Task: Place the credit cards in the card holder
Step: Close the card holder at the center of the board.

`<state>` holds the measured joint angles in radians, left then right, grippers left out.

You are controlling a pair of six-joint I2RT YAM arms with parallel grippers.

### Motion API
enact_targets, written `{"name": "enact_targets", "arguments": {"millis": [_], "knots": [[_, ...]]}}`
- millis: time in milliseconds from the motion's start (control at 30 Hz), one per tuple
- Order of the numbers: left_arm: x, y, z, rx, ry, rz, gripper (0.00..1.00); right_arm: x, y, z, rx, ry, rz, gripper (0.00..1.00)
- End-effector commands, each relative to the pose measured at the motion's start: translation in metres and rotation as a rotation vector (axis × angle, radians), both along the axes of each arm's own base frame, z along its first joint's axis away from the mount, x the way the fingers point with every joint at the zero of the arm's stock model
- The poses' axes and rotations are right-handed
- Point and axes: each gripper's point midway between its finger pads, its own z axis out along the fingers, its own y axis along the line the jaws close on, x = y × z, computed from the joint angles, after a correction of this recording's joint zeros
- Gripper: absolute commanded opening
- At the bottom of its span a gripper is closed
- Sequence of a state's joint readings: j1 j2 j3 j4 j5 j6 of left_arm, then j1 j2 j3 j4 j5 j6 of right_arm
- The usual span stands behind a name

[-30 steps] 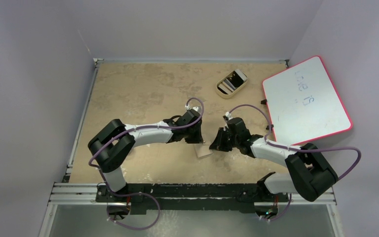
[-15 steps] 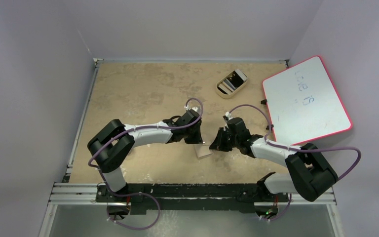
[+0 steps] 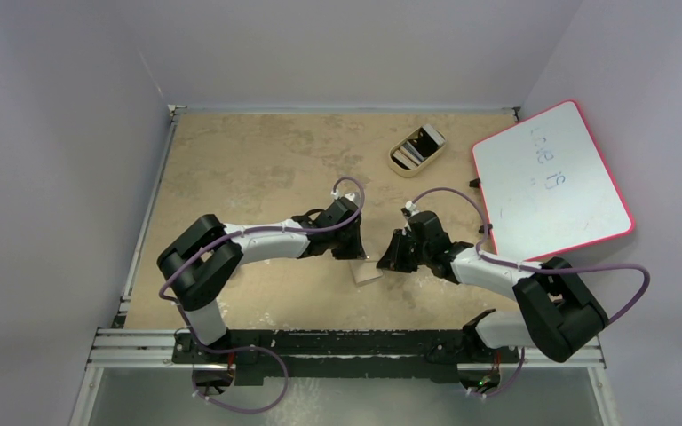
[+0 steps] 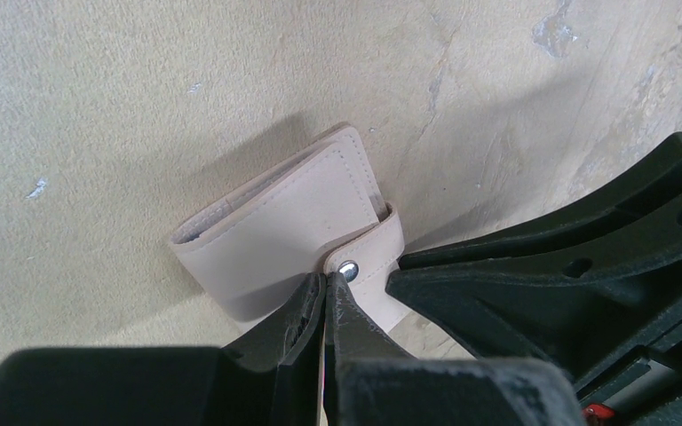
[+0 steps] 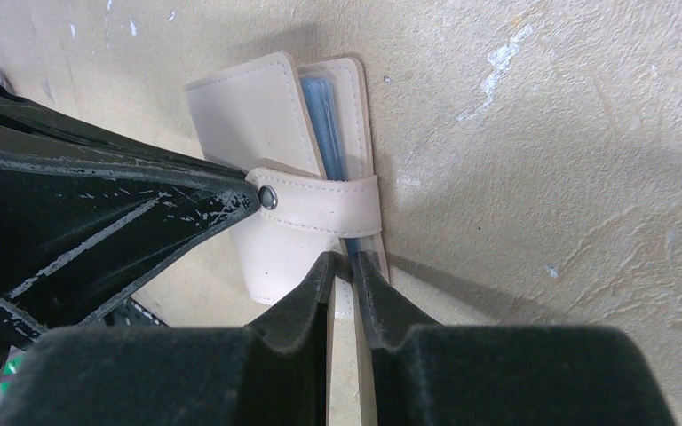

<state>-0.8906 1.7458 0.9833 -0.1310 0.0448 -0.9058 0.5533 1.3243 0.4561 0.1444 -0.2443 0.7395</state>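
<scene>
Tan card holder (image 3: 367, 272) lies folded on the table (image 3: 257, 160), near the front, between both arms. Blue plastic sleeves (image 5: 324, 115) sit tucked between its panels. Left gripper (image 4: 325, 282) is pressed together, tips at the snap (image 4: 348, 268). Right gripper (image 5: 344, 262) pinches the card holder's open edge.

Tan mottled tabletop (image 3: 257, 160) w/ pale scuffs & chips, plain pale-grey walls (image 3: 62, 133) on 3 sides, whiteboard (image 3: 551, 182) w/ red rim & faint scribble propped at right wall, alu rail (image 3: 142, 342) along near edge, soft even light, faint shadows
</scene>
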Motion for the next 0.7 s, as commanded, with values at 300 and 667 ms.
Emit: {"name": "enact_targets", "arguments": {"millis": [300, 667], "knots": [[-0.004, 0.001, 0.003, -0.007, 0.0, -0.008, 0.0, 0.008, -0.006, 0.001, -0.045, -0.025, -0.013, 0.14], [-0.003, 0.007, 0.004, 0.026, -0.013, 0.001, 0.0, 0.011, -0.003, 0.012, -0.03, -0.046, -0.012, 0.14]]}}
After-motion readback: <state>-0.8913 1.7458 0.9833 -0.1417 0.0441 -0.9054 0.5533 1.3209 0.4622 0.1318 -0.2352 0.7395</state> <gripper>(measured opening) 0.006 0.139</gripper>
